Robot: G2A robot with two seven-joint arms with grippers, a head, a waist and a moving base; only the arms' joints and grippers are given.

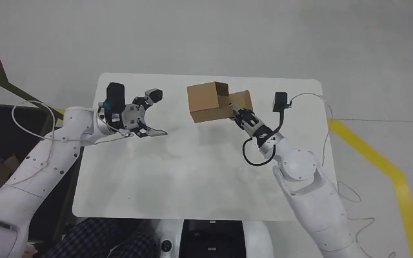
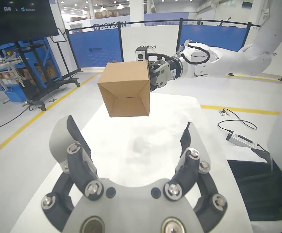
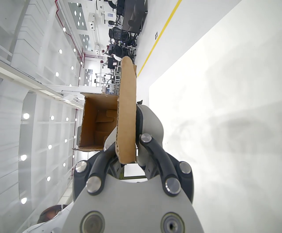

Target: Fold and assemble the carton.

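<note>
We see printed lettering beside a logo on the blue partition panels (image 2: 99,47) and on the white board (image 2: 152,37) behind the carton (image 2: 124,88); small marks stand in a corner of the dark screen (image 2: 24,17); more lettering marks the right arm (image 2: 260,57).

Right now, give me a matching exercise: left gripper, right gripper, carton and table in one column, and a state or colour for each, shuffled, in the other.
Column one:
1. left gripper
2. right gripper
3. carton
4. table

Column two:
A. brown, held by one flap
B. white, beneath both arms
C. open, holding nothing
D. shut on a cardboard flap

Pairs: 1-C, 2-D, 3-A, 4-B.
</note>
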